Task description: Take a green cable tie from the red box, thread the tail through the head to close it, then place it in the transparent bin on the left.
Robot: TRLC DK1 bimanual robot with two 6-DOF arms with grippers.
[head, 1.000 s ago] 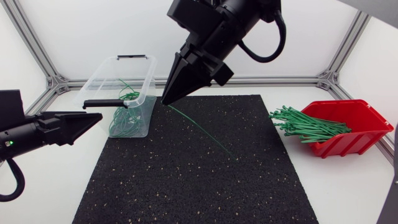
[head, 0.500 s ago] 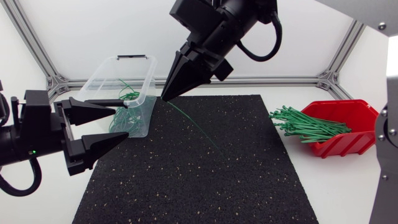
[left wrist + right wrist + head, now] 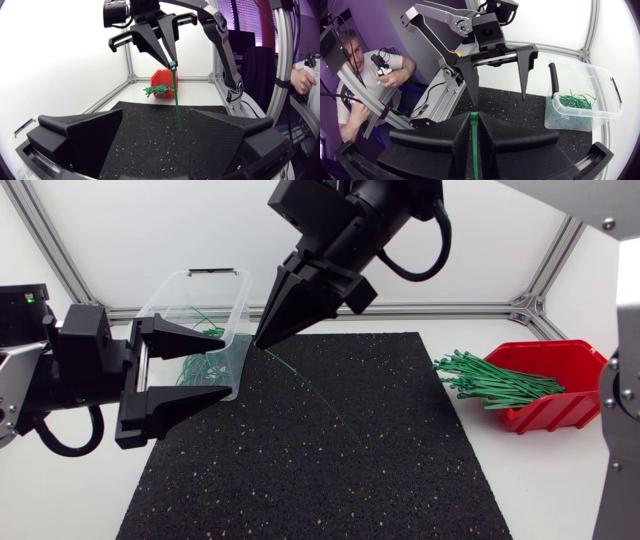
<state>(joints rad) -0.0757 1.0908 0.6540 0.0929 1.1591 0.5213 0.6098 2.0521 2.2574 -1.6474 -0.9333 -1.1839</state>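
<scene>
No lettering, label, number or sign can be read on anything on the table.

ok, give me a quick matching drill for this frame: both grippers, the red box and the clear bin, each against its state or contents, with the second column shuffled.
Column 1
1. right gripper
2. left gripper
3. red box
4. transparent bin

Column 2
A. open, nothing between its fingers
B. holds looped ties
C. shut on one straight green cable tie
D. loose ties spilling over its open side

Pairs: 1-C, 2-A, 3-D, 4-B
</scene>
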